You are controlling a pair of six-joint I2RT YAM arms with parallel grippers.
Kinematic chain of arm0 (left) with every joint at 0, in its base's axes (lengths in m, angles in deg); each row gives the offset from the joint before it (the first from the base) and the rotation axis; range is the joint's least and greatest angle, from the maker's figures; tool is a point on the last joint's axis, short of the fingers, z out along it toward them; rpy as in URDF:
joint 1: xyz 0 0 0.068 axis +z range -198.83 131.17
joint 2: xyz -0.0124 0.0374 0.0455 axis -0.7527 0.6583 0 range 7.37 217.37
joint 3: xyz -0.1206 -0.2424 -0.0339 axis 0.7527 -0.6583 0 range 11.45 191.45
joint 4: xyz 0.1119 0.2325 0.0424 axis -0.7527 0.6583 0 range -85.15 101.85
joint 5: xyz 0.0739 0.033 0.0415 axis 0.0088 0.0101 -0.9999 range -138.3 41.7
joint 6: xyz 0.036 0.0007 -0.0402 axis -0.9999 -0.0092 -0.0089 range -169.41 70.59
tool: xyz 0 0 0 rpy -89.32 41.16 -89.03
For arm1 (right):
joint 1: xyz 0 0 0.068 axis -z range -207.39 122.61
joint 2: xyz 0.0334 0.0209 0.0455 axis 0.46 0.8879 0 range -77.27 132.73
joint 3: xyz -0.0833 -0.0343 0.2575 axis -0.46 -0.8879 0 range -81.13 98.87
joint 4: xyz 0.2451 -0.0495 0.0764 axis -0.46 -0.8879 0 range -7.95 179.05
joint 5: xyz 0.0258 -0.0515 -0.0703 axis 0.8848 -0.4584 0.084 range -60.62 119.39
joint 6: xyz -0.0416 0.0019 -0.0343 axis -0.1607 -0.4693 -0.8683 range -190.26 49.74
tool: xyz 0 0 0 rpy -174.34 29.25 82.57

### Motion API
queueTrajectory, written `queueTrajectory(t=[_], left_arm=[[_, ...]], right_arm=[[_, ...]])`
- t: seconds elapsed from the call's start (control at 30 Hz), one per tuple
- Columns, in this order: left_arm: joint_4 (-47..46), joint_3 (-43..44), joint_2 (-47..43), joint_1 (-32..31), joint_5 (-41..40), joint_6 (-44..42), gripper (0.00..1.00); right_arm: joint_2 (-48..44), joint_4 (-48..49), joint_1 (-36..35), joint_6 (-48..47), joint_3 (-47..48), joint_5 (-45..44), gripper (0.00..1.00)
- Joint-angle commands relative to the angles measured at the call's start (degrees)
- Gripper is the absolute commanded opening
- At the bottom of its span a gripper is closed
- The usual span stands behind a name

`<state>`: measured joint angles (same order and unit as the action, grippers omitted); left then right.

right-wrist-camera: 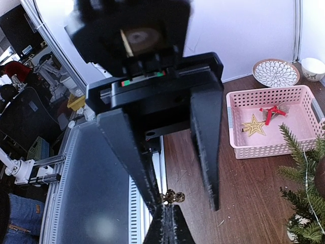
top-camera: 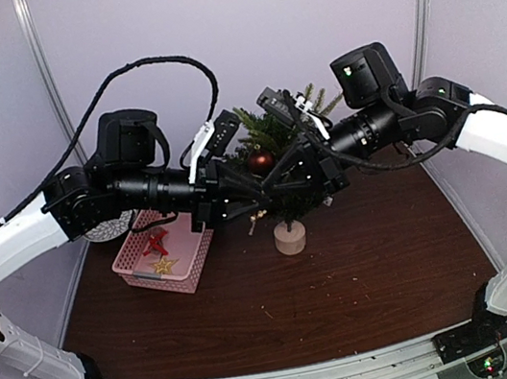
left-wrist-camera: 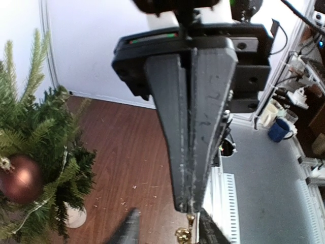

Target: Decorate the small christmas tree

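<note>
Both arms reach inward and meet at the centre of the overhead view, forearms nearly level, wrists crossing right in front of the small christmas tree (top-camera: 263, 129). The tree stands upright on its wooden stump (top-camera: 290, 238) mid-table, with a reddish-brown bauble (top-camera: 260, 160) hanging in its branches.

On my right wrist feed, the left gripper (right-wrist-camera: 183, 202) fills the frame with its fingers apart. A small gold ornament (right-wrist-camera: 172, 196) sits between them. On the left wrist feed, the right gripper (left-wrist-camera: 185, 206) points down, fingers pressed together on that ornament's top.

The tree lies off to the side of both sets of fingers, at the left edge of the left wrist feed and the lower right of the right one. The pink basket (top-camera: 140, 267) sits left of the tree.
</note>
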<state>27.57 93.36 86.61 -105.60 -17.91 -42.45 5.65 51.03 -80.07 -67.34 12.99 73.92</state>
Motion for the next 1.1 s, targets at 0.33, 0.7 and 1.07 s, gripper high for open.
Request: queueTrajectory(t=[0.33,0.7,1.07], left_arm=[[-7.2,-5.9,-7.8,4.5,-10.5,7.3,0.88],[-11.9,-10.3,-9.4,12.8,-17.8,14.0,0.98],[-12.0,-8.1,-4.8,14.5,-16.0,14.5,0.98]], right_arm=[[-11.5,0.9,7.8,1.4,-3.8,-11.0,0.0],[-22.8,1.3,20.5,2.7,-8.6,-27.0,0.0],[-20.1,11.4,24.2,7.4,-14.0,-25.4,0.0]])
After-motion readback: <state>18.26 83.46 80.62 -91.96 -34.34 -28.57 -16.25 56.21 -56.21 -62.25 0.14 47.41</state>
